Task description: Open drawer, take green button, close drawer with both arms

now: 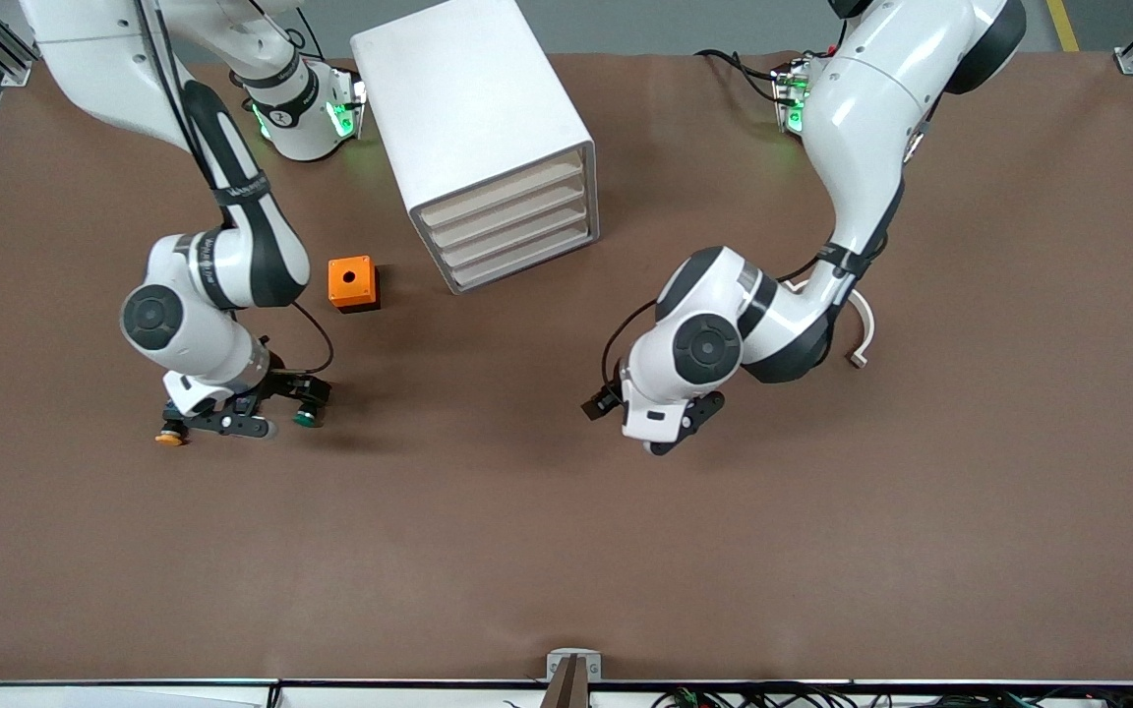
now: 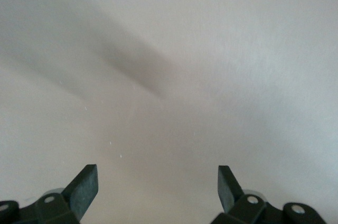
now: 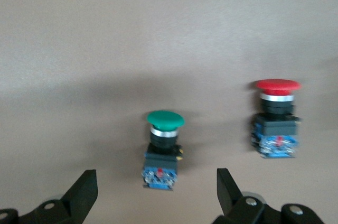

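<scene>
R gripper spread over green button; L gripper spread, moving

Right hand low over table, fingers spread, left hand likewise, fingers apart

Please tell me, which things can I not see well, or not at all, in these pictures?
- Inside of the drawer: front view; its closed front hides it.
- Red button: shows only in the right wrist view; in the front view the right arm seems to cover it.
- Orange-capped button: front view; too small, partly under the right gripper.
- Left gripper: front view; its own wrist hides the fingers.
</scene>
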`<state>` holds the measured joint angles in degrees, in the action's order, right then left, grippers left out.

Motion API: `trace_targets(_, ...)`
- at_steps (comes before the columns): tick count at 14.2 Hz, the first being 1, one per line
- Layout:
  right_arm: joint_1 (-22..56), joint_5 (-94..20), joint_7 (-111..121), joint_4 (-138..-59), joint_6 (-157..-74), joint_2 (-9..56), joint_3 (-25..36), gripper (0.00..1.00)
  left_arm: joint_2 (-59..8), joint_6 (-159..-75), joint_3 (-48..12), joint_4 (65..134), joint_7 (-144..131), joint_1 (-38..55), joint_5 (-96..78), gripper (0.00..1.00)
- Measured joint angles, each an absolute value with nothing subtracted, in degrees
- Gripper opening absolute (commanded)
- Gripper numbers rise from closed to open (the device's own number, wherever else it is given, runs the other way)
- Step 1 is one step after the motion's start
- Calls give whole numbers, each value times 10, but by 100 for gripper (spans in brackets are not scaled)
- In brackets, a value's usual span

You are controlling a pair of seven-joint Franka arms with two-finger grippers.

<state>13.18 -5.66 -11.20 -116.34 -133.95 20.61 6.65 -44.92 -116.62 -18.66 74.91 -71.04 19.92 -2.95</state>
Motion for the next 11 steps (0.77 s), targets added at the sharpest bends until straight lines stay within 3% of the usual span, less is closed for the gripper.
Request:
trace_targets(8, 78, -31, -54, -1085, -1062, 83, 72, 100, -396, -1156, -187, 737, -669, 135, -29, 100)
trace_targets(11, 65, -7, -36, -1009, -950, 70, 73, 100, -347, -1070, -186, 735, -591, 108, -29, 100)
